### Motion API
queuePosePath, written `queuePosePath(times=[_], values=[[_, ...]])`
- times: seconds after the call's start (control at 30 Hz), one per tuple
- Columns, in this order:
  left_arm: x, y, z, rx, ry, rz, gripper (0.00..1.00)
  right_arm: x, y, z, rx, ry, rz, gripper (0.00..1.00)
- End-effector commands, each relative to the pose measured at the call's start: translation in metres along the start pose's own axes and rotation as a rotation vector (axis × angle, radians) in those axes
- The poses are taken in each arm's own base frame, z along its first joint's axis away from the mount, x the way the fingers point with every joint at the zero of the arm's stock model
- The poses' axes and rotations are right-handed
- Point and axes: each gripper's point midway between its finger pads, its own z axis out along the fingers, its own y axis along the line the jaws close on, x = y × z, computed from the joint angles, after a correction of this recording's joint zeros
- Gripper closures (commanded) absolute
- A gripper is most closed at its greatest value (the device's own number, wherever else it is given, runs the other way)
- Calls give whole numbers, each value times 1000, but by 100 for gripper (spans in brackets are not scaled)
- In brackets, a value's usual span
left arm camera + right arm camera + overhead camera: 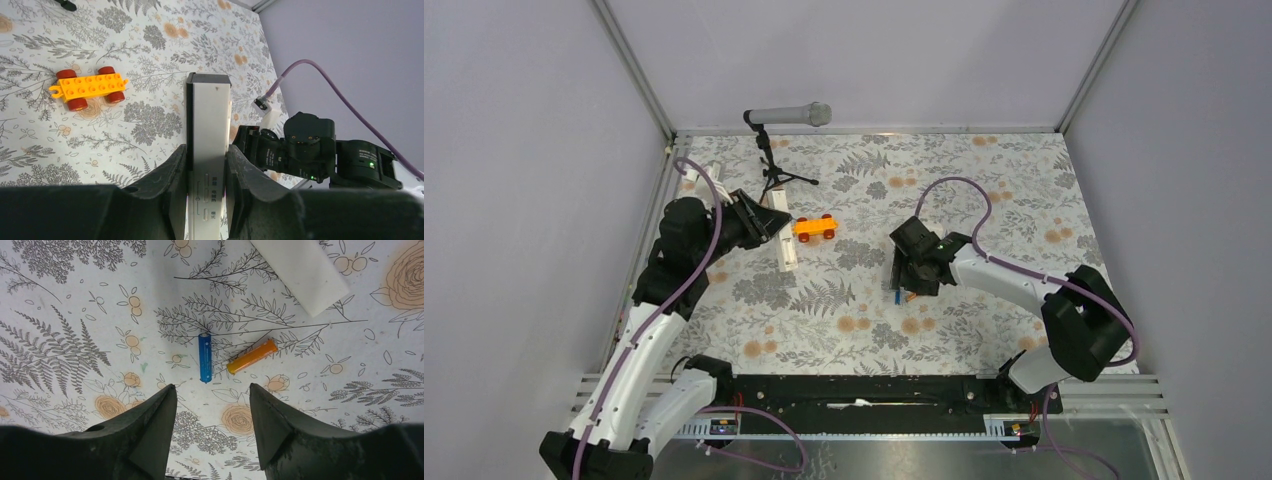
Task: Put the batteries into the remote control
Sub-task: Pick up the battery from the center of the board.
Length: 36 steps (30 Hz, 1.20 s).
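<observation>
My left gripper [769, 222] is shut on the white remote control [785, 245]. In the left wrist view the remote [208, 135] runs up between the two fingers [172, 172], held above the cloth. My right gripper [916, 283] is open and empty, hovering over the batteries. In the right wrist view the blue battery [204, 357] and the orange battery [252, 356] lie side by side on the cloth just beyond my gripper [212, 390]. The flat white back cover [302, 267] lies further off at the upper right. The batteries barely show in the top view.
An orange toy car with red wheels [814, 228] sits right of the remote; it also shows in the left wrist view [89, 88]. A grey microphone on a black tripod [784, 120] stands at the back. Grey walls and metal rails bound the floral cloth [864, 330].
</observation>
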Motion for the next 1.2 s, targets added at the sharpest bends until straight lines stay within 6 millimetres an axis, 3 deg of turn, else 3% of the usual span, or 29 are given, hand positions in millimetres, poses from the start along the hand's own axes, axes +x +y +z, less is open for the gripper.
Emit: queuePosePath(times=[0.0, 0.2, 0.43, 0.63, 0.73, 1.0, 1.17], values=[[-20, -11, -7, 35, -100, 30, 100, -7, 4, 5, 9, -22, 28, 40], [-16, -12, -10, 41, -89, 25, 100, -10, 8, 4, 21, -10, 9, 43], [0, 0, -14, 38, -85, 37, 100, -12, 10, 0, 15, 3, -33, 56], [9, 11, -13, 16, -70, 44, 100, -16, 3, 1, 59, 33, -40, 58], [11, 12, -14, 9, -62, 45, 100, -18, 3, 5, 60, 34, -32, 59], [16, 15, -15, 4, -55, 34, 100, -11, 31, 21, -54, 111, -107, 65], [18, 17, -17, -6, -52, 31, 100, -10, 19, 32, 45, 144, -114, 70]])
